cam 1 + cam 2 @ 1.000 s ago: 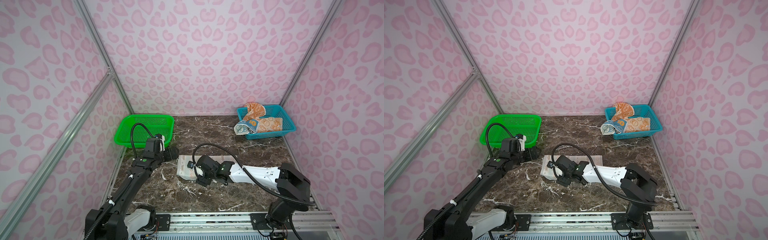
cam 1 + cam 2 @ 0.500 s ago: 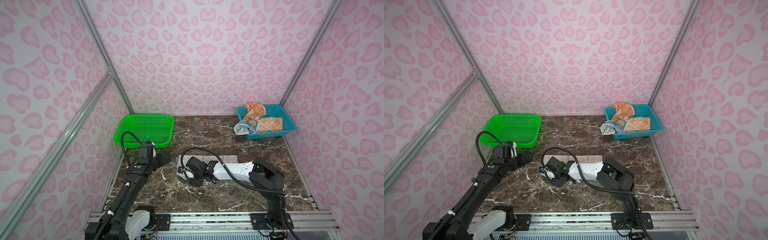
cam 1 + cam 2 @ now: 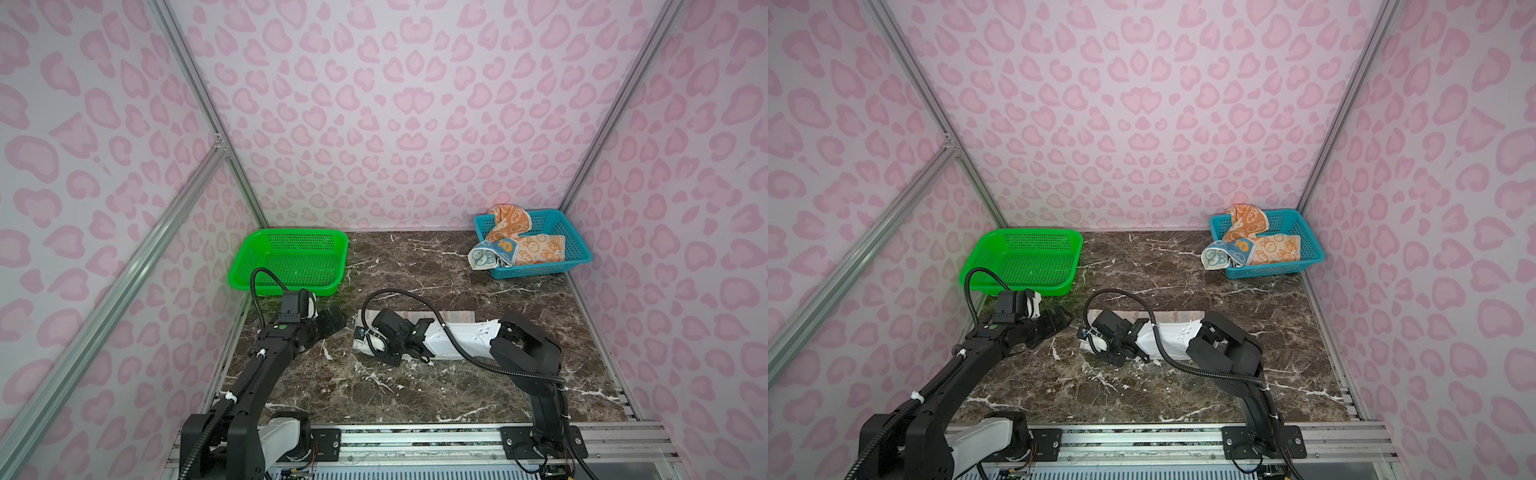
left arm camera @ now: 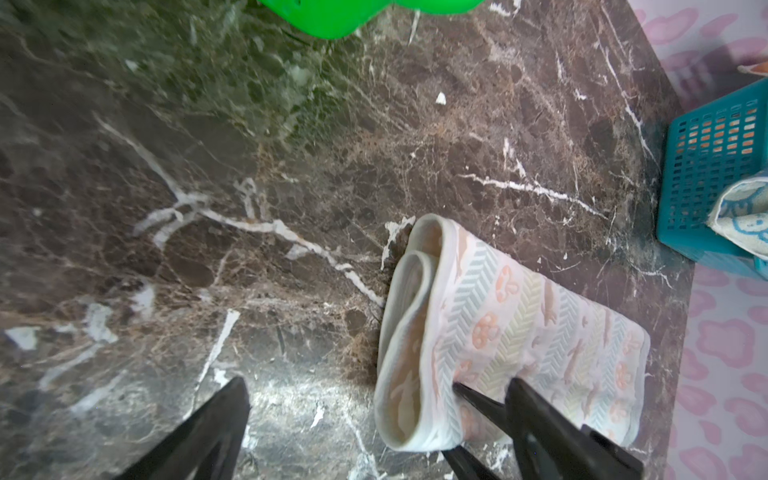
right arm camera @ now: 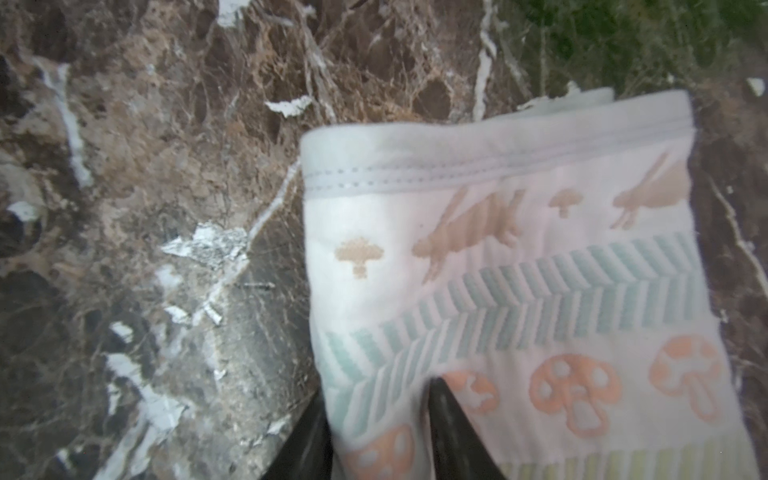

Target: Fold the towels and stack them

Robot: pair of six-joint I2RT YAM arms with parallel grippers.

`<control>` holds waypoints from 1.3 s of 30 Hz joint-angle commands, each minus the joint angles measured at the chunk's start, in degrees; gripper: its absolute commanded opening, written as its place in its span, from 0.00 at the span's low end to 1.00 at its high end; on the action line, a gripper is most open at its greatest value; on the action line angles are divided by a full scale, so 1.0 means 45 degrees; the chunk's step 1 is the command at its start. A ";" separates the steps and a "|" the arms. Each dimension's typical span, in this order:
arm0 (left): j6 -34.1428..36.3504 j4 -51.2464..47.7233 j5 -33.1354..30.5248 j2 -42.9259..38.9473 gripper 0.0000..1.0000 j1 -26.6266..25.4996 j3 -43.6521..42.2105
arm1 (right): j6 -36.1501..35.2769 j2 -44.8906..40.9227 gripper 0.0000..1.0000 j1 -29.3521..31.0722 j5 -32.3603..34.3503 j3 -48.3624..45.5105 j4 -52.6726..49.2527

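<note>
The right tool (image 5: 378, 403) has narrowed over the last second and now pinches an end corner of the folded white towel (image 4: 519, 332). The towel lies on the table (image 3: 415, 270), near the green basket (image 3: 299, 241) and to its right. The left tool (image 3: 336, 321), spread wide and empty, has pulled back from that basket. In both top views the right arm (image 3: 461, 336), now folded in, hides most of the towel. The orange towel (image 3: 540, 249) and blue towel (image 3: 484, 258) sit bunched in the blue basket (image 3: 577, 253), far across from the green basket.
</note>
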 commanded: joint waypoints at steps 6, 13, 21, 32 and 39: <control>-0.0787 0.1151 0.2548 0.1328 0.97 -0.0173 -0.0214 | 0.0990 -0.0784 0.04 -0.0222 -0.0372 -0.1395 0.1441; -0.1808 0.2433 0.3710 0.2653 0.97 -0.0702 -0.0413 | 0.1379 -0.1721 0.00 -0.0542 -0.0702 -0.2621 0.3385; -0.2769 0.3632 0.4382 0.3797 0.97 -0.1325 -0.0525 | 0.1488 -0.2099 0.00 -0.0714 -0.0846 -0.3187 0.4343; -0.3060 0.4538 0.4715 0.5358 0.99 -0.1844 0.0040 | 0.1072 -0.2086 0.00 -0.0719 -0.0792 -0.3425 0.4629; -0.2831 0.4607 0.4840 0.6245 0.71 -0.1971 0.0326 | 0.0884 -0.2235 0.00 -0.0680 -0.0863 -0.3795 0.5312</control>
